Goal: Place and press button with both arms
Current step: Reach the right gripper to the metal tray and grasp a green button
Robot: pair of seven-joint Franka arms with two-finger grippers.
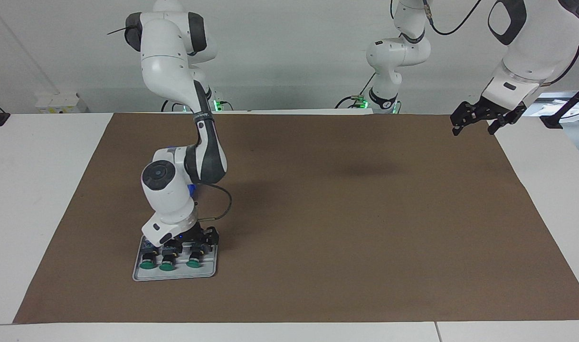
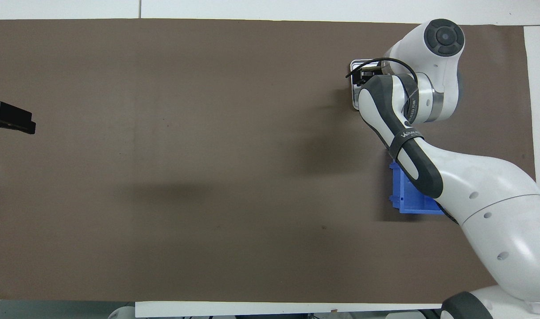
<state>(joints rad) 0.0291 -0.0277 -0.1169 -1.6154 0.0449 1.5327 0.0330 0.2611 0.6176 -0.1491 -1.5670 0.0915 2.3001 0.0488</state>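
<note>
Three green-capped buttons (image 1: 166,267) lie side by side in a grey tray (image 1: 175,275) toward the right arm's end of the table, caps pointing away from the robots. My right gripper (image 1: 187,243) is down in the tray at the buttons' rear blocks, and I cannot tell which one it touches. In the overhead view the right arm covers the buttons, and only a corner of the tray (image 2: 353,66) and part of the right gripper (image 2: 364,76) show. My left gripper (image 1: 483,119) hangs open and empty above the mat's edge at the left arm's end, where it waits; in the overhead view the left gripper (image 2: 10,118) shows at the frame's edge.
A brown mat (image 1: 346,213) covers most of the white table. A blue bin (image 2: 407,197) stands nearer to the robots than the tray, largely under the right arm. Cables and arm bases line the robots' edge of the table.
</note>
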